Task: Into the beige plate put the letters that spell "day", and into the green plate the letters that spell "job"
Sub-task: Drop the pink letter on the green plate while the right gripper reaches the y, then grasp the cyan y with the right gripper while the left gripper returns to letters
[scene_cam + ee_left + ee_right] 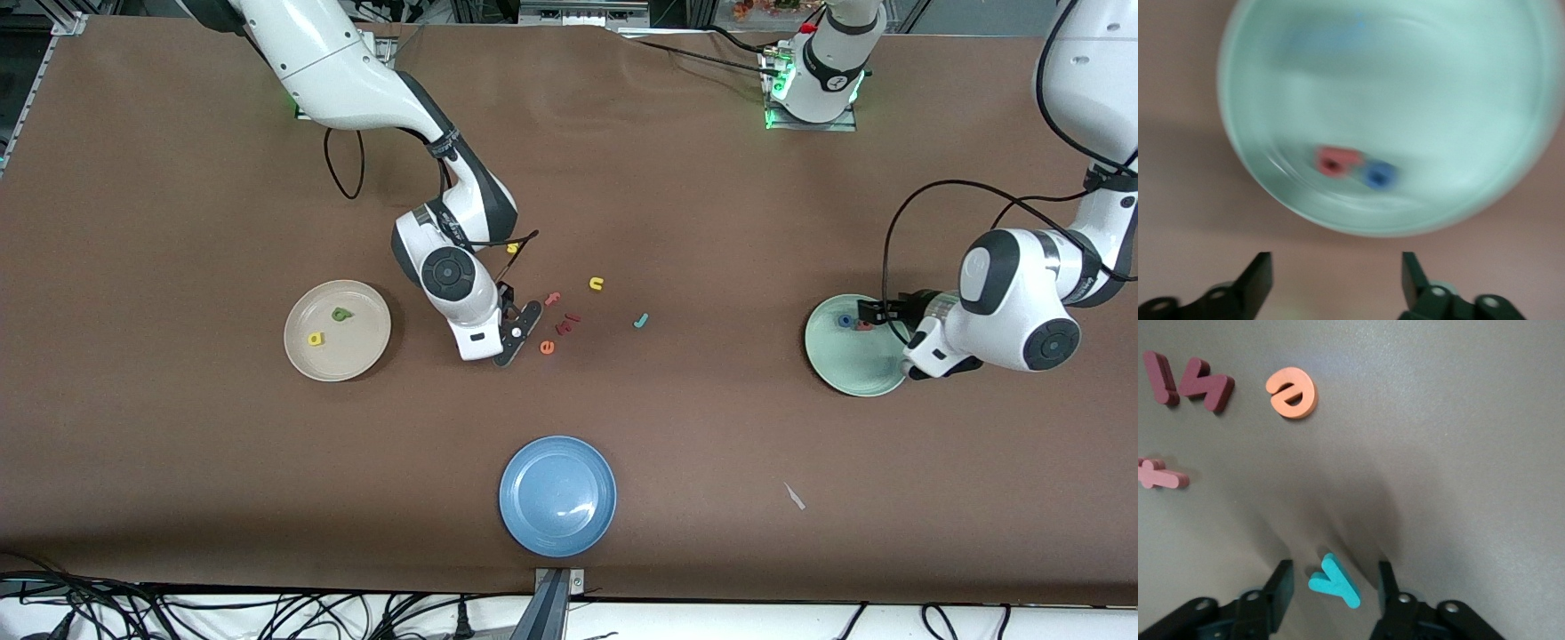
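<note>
Even, bright overhead light covers the brown cloth-covered counter (178,462); the glossy round blue plate (557,495) carries small glare spots toward four o'clock. The left wrist view is motion-blurred, smearing the round pale mint-green plate (1391,100). The right wrist view is sharp, a soft shadow at six o'clock.

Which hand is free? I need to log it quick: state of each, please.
Left hand: open, empty, over the green plate.
Right hand: open around the teal y, not gripping yet.
</note>
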